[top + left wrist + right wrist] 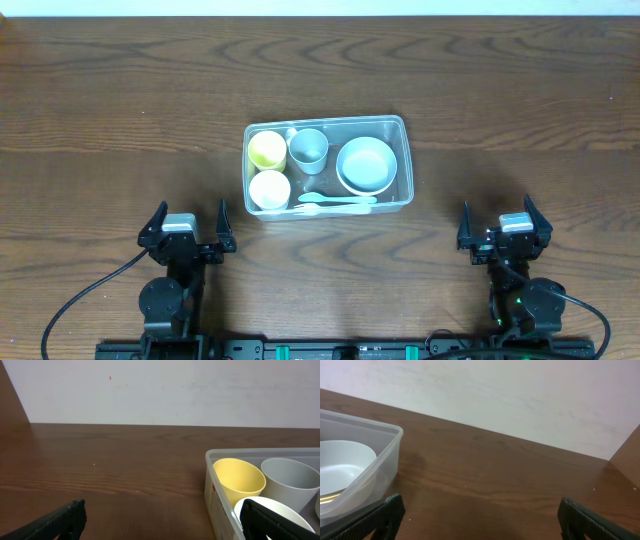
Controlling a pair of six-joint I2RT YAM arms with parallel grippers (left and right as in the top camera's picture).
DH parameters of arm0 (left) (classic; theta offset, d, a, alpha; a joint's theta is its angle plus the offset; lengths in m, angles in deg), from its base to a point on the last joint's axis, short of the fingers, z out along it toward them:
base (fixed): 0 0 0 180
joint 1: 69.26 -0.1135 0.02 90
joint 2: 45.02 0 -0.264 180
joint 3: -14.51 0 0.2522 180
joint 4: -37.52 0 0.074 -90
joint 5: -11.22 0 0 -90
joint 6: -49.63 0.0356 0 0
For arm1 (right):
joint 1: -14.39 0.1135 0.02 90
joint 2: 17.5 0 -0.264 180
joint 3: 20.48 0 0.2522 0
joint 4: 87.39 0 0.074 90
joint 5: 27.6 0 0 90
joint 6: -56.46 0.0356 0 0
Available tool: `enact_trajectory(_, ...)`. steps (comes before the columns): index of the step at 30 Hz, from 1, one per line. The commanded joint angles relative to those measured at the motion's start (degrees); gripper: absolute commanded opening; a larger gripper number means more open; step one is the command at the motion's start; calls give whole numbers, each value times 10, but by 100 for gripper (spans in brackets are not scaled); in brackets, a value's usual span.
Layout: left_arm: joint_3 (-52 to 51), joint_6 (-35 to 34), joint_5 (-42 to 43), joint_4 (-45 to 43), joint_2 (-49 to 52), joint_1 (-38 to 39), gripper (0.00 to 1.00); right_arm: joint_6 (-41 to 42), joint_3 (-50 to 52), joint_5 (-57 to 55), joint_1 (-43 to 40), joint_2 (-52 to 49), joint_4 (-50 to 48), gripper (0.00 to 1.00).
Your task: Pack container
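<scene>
The clear plastic container point(404, 160) sits at the table's middle. It holds a yellow cup point(266, 149), a grey cup point(308, 150), a white cup point(269, 189), a white-blue bowl point(366, 165) and a white plastic utensil point(337, 200). My left gripper point(188, 222) is open and empty at the front left, apart from the container. My right gripper point(503, 221) is open and empty at the front right. In the left wrist view the container point(216, 491) shows at the right with the yellow cup point(239, 480) and grey cup point(291, 480). In the right wrist view the container's corner point(385, 462) and bowl point(345, 462) are at the left.
The wooden table point(120, 110) spreads around the container. A pale wall point(165, 390) stands behind the table's far edge. Black cables point(80, 300) run near the arm bases at the front edge.
</scene>
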Motion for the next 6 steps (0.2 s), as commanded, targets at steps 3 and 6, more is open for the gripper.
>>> enact_trajectory(3, -5, -5, -5, 28, -5, -3, 98, -4, 1, 1, -5, 3, 2, 99)
enact_trajectory(6, -5, -5, -5, 28, -5, -3, 98, -4, 1, 1, -5, 3, 2, 99)
